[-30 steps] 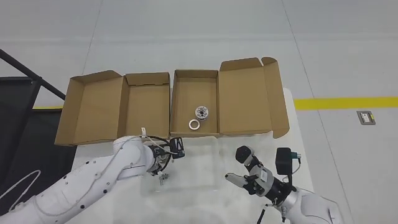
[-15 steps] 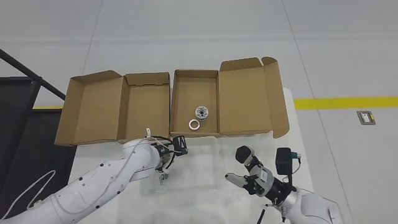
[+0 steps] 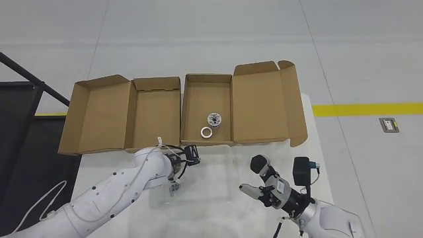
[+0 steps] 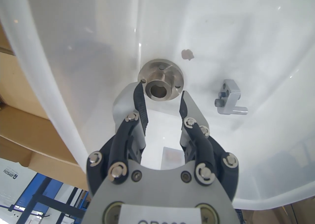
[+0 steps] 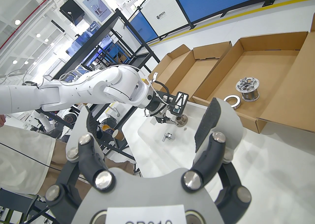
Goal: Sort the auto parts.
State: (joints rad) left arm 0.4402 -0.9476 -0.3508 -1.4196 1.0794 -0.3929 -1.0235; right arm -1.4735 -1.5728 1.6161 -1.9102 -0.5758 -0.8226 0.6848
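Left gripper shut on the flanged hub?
No: the left gripper is open, its fingers wide apart on either side of the flanged hub, which sits on the white bin floor.

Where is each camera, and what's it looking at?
Top: above the arms, facing down at the table and boxes; both arms show.
Left wrist: on the left arm, facing down into the bin at the hub and bracket; the open left gripper shows.
Right wrist: on the right arm, facing across the table at the left arm and boxes; the open right gripper shows.
Shared: both wrist views show hub and bracket.
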